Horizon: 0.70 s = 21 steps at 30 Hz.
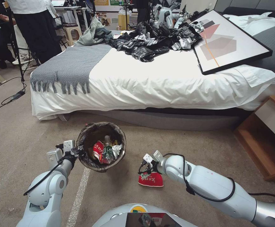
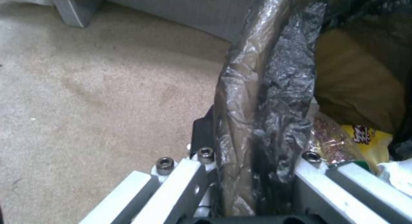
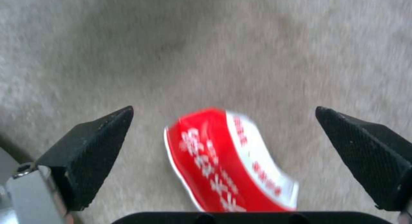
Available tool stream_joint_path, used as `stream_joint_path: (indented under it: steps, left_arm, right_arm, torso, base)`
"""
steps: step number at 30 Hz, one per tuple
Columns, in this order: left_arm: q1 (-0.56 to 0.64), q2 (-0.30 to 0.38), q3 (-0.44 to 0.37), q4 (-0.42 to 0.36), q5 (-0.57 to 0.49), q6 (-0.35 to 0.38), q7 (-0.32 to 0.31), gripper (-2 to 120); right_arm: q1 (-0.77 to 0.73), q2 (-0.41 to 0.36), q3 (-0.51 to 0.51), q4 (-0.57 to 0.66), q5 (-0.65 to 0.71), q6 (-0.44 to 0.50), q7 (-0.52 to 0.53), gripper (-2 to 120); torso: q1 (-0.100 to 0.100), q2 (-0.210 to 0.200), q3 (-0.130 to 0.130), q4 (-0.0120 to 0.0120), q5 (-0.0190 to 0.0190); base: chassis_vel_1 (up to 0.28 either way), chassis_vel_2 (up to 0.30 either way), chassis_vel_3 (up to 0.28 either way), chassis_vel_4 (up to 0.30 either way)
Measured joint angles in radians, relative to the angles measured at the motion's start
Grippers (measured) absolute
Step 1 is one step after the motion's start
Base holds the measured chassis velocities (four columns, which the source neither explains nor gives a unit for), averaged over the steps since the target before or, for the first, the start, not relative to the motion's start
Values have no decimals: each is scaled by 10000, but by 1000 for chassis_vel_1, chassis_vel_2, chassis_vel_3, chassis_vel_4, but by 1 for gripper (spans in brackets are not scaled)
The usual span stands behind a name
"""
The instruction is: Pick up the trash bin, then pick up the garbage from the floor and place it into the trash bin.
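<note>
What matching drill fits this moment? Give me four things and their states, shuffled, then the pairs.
1 left gripper
2 right gripper
3 red-and-white snack bag
4 clear bottle

A lies on the carpet
B open
C inside the trash bin
D clamped on the bin's rim

Pairs: 1-D, 2-B, 3-A, 4-C
</note>
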Motion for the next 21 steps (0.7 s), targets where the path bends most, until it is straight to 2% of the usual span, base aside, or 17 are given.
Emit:
stream_joint_path:
  steps: [9,21]
  left_arm:
    - [29,11,-11,24,31,-1,40,0]
    - [27,-6,19,23,48,-2,44,0]
  right_arm:
    - [-624,-71,513,-258,-298,5,-69,100]
    - [-420,252,399,-1099,-513,8,-480,100]
  torso:
    - [0,0,0,3,-1]
    - [0,0,0,3,-1]
  base:
    - [0,0,0,0]
    - [0,0,0,0]
